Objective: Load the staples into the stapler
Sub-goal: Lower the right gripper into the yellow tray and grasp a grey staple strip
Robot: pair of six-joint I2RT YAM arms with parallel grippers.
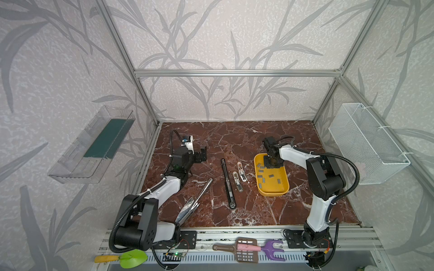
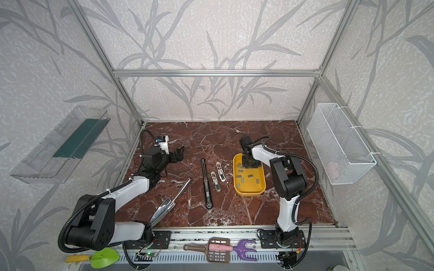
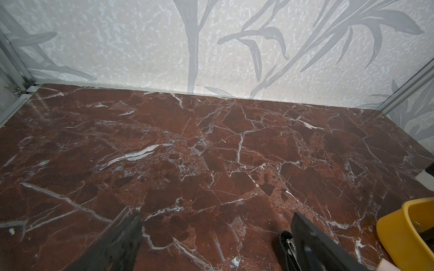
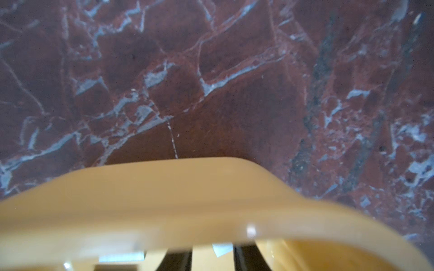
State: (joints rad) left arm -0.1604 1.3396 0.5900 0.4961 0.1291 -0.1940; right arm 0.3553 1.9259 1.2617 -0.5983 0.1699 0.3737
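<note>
Between the right jaws, low inside the yellow tray [image 1: 272,191], a narrow gap shows. The right wrist view has both dark fingers [image 4: 173,260] apart with tray floor visible between them. One grey staple strip [image 4: 222,250] lies in that gap up by the tips. It's not pinched from both sides, and I cannot tell if it touches either finger. The tray rim [image 4: 164,199] sits just beyond the tips, blurred. The other staples [image 1: 271,175] lie scattered flat on the tray floor, on the arm-base side of these jaws. None are in any stapler.

The left jaws are spread fully wide and empty, hovering over bare worktop [image 3: 211,152], with the end of the black stapler [image 3: 285,241] just beside one finger [image 3: 312,246]. Further out from the right jaws, past the tray wall, two small white staplers [image 1: 237,181] lie between the tray and the black stapler.

Risks, judged:
- The strip is thin and flat on a slick floor, so closing may shove it sideways or skate over it.
- A pinch on one corner would tilt the strip, so it won't seat in the channel or could drop mid-carry.
- The tips are close to the rim, so lifting could catch it and drag or tip the tray, spilling strips.
- A neighbouring strip could get caught too.
</note>
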